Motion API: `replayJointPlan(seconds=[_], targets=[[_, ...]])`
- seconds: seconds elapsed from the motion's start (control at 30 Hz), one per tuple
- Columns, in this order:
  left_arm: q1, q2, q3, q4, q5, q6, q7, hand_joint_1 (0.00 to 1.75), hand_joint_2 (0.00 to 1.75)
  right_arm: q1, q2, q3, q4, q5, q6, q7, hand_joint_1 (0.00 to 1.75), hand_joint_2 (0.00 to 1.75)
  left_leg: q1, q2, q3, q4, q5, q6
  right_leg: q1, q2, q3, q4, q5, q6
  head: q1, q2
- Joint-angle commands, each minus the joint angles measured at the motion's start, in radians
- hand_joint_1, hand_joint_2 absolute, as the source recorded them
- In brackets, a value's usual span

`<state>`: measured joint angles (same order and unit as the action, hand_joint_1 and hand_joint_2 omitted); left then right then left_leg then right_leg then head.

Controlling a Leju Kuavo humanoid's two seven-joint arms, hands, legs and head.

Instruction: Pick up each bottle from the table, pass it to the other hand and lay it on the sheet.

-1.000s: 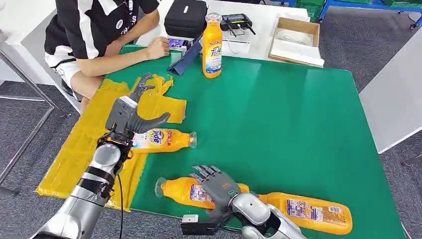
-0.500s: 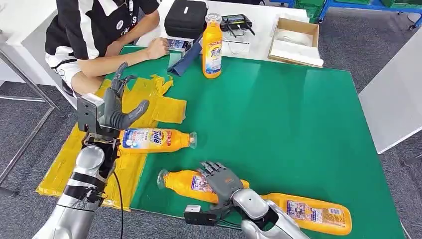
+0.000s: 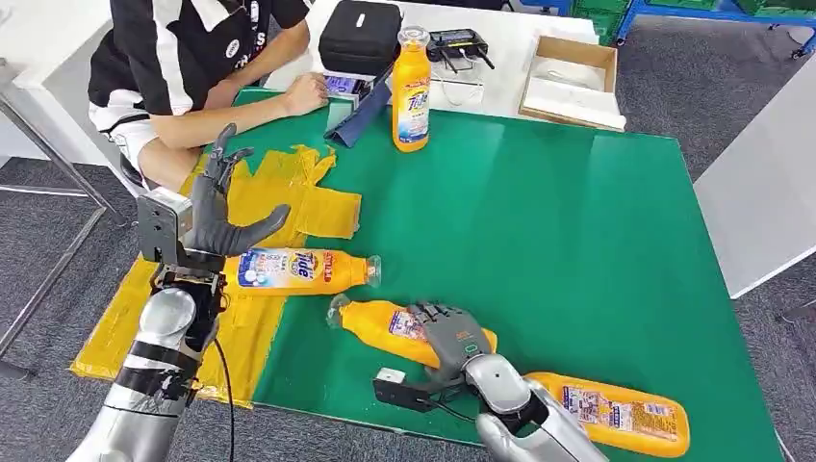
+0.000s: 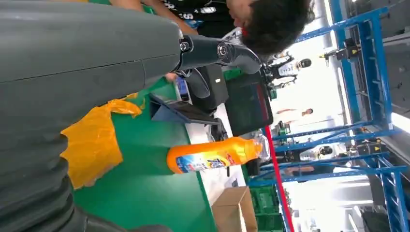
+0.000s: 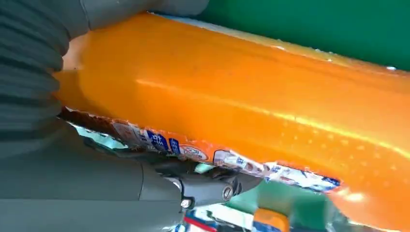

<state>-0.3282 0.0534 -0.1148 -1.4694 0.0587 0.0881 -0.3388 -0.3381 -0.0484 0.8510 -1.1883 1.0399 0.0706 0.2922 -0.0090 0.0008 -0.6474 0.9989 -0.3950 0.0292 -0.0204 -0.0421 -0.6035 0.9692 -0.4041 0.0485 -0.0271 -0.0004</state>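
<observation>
Right hand wrapped around an orange bottle on the green table, left hand fingers spread, empty, above the yellow sheet

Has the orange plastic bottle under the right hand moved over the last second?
Yes. The orange plastic bottle under the right hand has swung its cap end up toward the Tide-labelled bottle, which lies on the yellow sheet.

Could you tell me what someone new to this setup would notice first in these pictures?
Bright orange bottles on the green table: one stands upright at the far edge, and one lies on the yellow sheet. The right robot hand grips a third bottle near the front, beside a fourth. The left robot hand is raised with fingers spread above the sheet, and a person sits at the far left corner.
</observation>
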Motion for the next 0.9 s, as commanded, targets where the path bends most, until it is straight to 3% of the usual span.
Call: replayJointPlan(seconds=[0.03, 0.23, 0.3, 0.33, 0.4, 0.43, 0.57, 0.7, 0.8, 0.9], targets=[[-0.013, 0.006, -0.001, 0.009, 0.003, 0.002, 0.004, 0.0, 1.75, 0.009, 0.001, -0.059, 0.061, -0.035, 0.0, -0.021, 1.75, 1.75, 0.002, 0.0, 0.009, 0.001, -0.004, -0.004, 0.001, 0.004, 0.01, -0.001, -0.004, -0.004, 0.0, 0.0], [-0.011, 0.006, -0.013, 0.018, 0.012, 0.007, -0.01, 0.0, 1.75, 0.025, 0.012, -0.118, 0.062, -0.161, -0.061, -0.078, 1.75, 1.75, 0.002, -0.001, 0.005, 0.0, -0.001, -0.002, 0.001, 0.002, 0.005, -0.001, -0.002, -0.002, 0.0, 0.0], [0.0, 0.006, -0.015, 0.01, 0.018, 0.009, -0.006, 0.0, 1.75, 0.05, 0.017, -0.162, 0.025, -0.183, -0.168, -0.096, 1.75, 1.75, 0.001, -0.001, 0.004, 0.0, -0.001, -0.002, 0.001, 0.001, 0.004, -0.001, -0.001, -0.002, 0.0, 0.0], [0.011, 0.009, -0.022, 0.006, 0.023, 0.003, -0.004, 0.0, 1.75, 0.081, 0.021, -0.209, -0.025, -0.202, -0.276, -0.131, 1.75, 1.75, 0.001, -0.001, 0.002, -0.001, -0.001, -0.002, 0.001, 0.001, 0.003, -0.001, -0.001, -0.002, 0.0, 0.0], [0.018, 0.01, -0.022, 0.005, 0.023, 0.004, -0.006, 0.0, 1.75, 0.082, 0.014, -0.212, -0.041, -0.2, -0.275, -0.129, 1.75, 1.75, 0.001, -0.002, 0.006, 0.0, -0.003, -0.003, 0.001, 0.002, 0.007, -0.001, -0.003, -0.003, 0.0, 0.0], [0.017, 0.018, -0.042, 0.001, 0.037, -0.02, 0.011, 0.0, 1.75, 0.124, 0.03, -0.276, -0.12, -0.244, -0.419, -0.211, 1.75, 1.75, 0.001, -0.001, 0.005, 0.0, -0.002, -0.002, 0.001, 0.001, 0.005, -0.001, -0.002, -0.002, 0.0, 0.0], [0.013, 0.048, -0.148, 0.029, 0.148, -0.183, 0.081, 0.0, 1.75, 0.198, 0.041, -0.42, -0.324, -0.384, -0.674, -0.429, 1.75, 1.75, 0.001, -0.002, 0.001, 0.0, -0.001, -0.002, 0.0, 0.0, 0.002, 0.0, -0.002, -0.002, 0.0, 0.0], [0.016, 0.061, -0.233, 0.027, 0.174, -0.246, 0.103, 0.0, 1.75, 0.225, 0.051, -0.5, -0.402, -0.445, -0.754, -0.504, 1.75, 1.75, 0.0, -0.003, -0.001, -0.001, -0.001, -0.001, 0.0, -0.001, 0.0, -0.001, -0.001, -0.001, 0.0, 0.0], [0.034, 0.054, -0.294, -0.014, 0.175, -0.264, 0.113, 0.0, 1.75, 0.227, 0.06, -0.566, -0.389, -0.516, -0.749, -0.516, 1.75, 1.75, 0.0, -0.003, 0.0, 0.0, -0.002, -0.002, 0.0, -0.001, 0.001, 0.0, -0.002, -0.002, 0.001, 0.0], [0.042, 0.043, -0.345, -0.046, 0.186, -0.275, 0.12, 0.0, 1.75, 0.198, 0.074, -0.572, -0.301, -0.648, -0.628, -0.514, 1.75, 1.75, 0.0, -0.002, 0.0, 0.0, -0.002, -0.002, 0.0, 0.0, 0.001, 0.0, -0.002, -0.002, 0.0, 0.0]])
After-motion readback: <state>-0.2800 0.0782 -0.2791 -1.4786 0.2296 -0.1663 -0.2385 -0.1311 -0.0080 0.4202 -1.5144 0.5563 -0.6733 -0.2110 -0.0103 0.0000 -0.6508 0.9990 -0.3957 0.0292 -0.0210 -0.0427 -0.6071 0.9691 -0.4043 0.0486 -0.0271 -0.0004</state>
